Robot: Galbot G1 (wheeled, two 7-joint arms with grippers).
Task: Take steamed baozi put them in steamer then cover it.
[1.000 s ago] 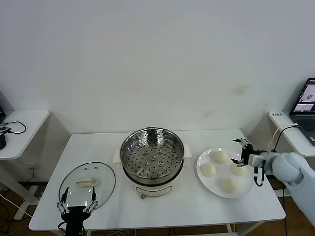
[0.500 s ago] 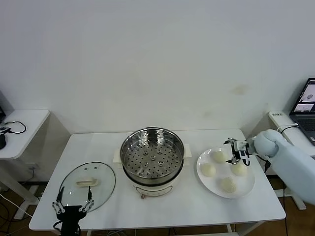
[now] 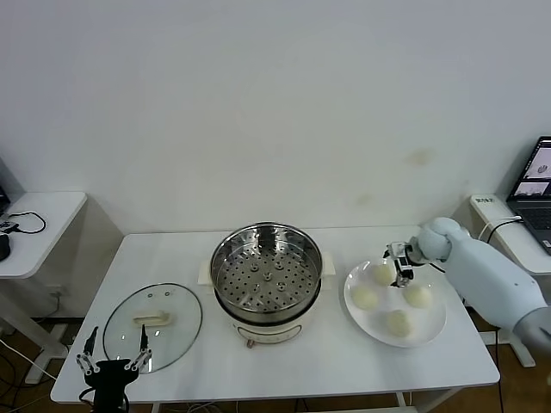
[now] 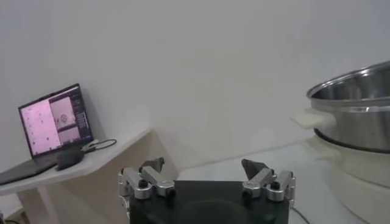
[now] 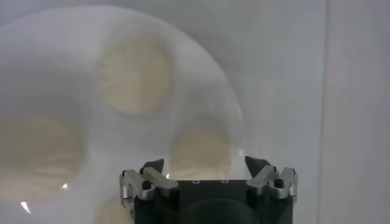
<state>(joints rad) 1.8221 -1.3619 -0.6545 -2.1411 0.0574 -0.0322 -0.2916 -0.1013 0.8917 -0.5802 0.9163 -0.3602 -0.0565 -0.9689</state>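
Buns (image 3: 389, 298): all four sit on the plate (image 3: 432, 334), right of the pot. None moved yet.
Steamer (image 3: 266, 273): empty, in the middle of the table (image 3: 344, 370).
Lid (image 3: 153, 323): flat on the table, left of the steamer.
Right gripper (image 3: 398, 267): wide open, holding nothing, right over the far bun (image 3: 380, 274).
Left gripper (image 3: 113, 360): open, empty, waiting by the table's front edge near the lid.
Left to do: everything. Move four buns, then put the lid on.

four baozi (image 3: 399, 322), one steamer (image 3: 266, 269), one cover (image 3: 153, 325), seemingly one plate (image 3: 433, 330)
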